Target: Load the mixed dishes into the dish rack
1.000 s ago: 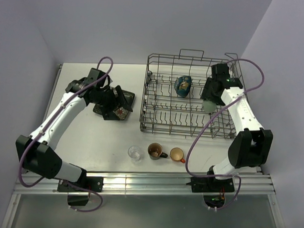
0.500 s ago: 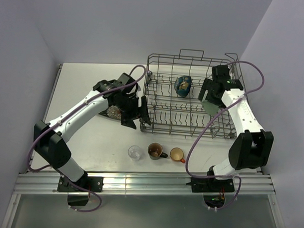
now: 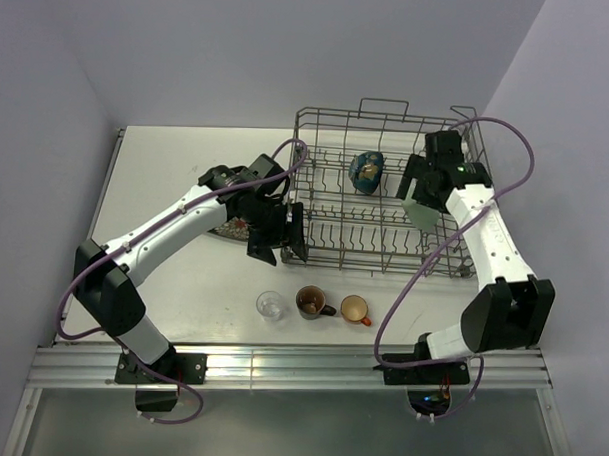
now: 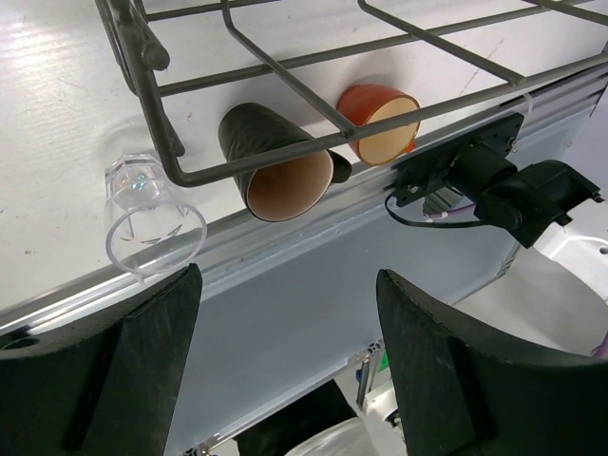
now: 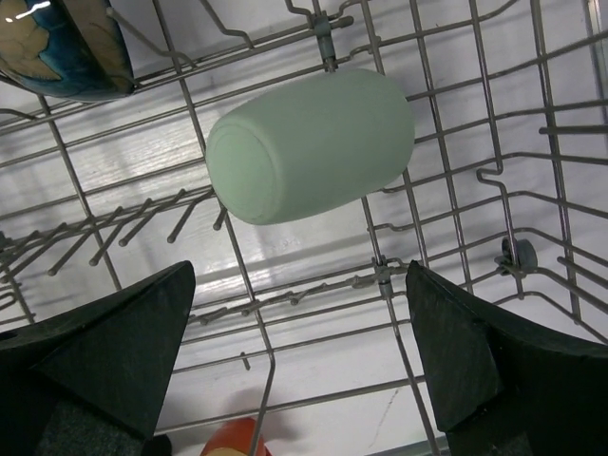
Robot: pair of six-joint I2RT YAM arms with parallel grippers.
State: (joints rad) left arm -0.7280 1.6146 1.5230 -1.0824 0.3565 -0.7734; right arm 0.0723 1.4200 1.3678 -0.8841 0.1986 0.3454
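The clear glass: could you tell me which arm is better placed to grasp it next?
Left, probably: the left jaws hang open near the glass; the right jaws are over the dish rack.

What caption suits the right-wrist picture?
A pale green cup lies on its side in the dish rack, beyond the open right hand.

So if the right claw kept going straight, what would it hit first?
Most likely the green cup, lying on its side in the rack, straight ahead of the open right gripper; the depth is hard to judge.
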